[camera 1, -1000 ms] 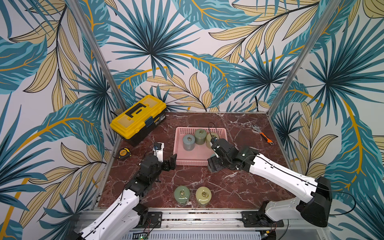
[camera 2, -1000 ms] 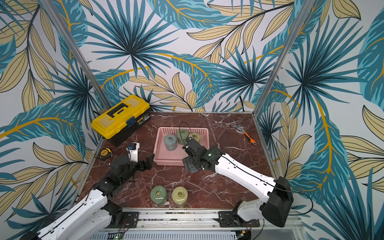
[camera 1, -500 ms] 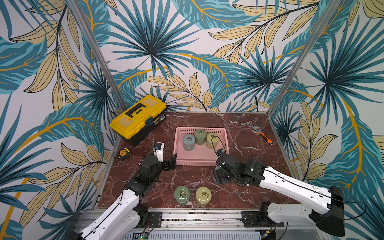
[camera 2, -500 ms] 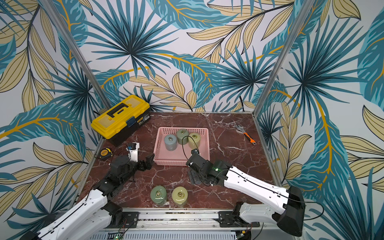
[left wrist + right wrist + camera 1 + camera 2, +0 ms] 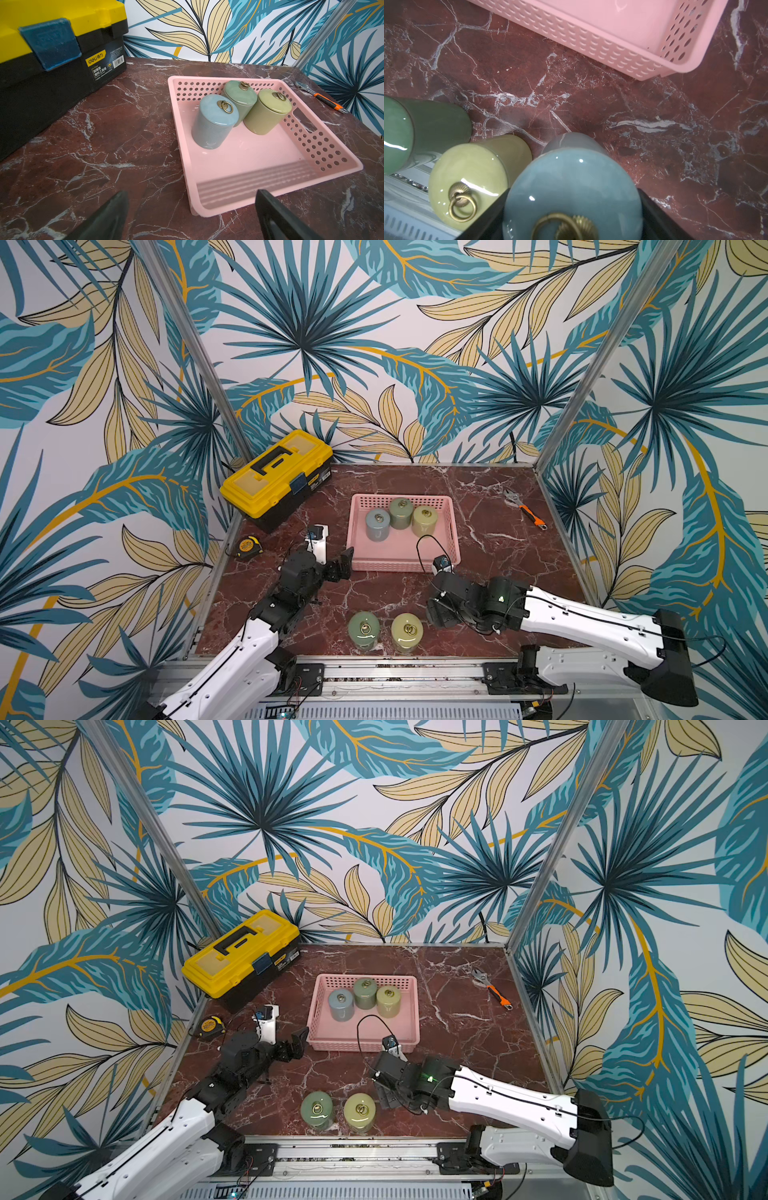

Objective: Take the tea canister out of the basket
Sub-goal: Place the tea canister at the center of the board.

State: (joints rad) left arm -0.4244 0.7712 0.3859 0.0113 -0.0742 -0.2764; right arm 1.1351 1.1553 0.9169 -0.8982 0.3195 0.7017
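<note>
R gripper [image 5: 439, 615] grips blue canister [image 5: 572, 187] outside basket [image 5: 453, 531], next to yellow canister [image 5: 471, 166]. L gripper [image 5: 193, 209] wide open, empty, at basket corner.

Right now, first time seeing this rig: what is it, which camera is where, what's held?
Two robot arms over a marble table. Both top views look down from one camera head; each wrist view rides on an arm. The pink basket holds three canisters; a green canister and a yellow canister stand outside it. A toolbox, tape measure and wrench lie around. The right claw grips a blue canister beside those two; the left claw is open and empty.
</note>
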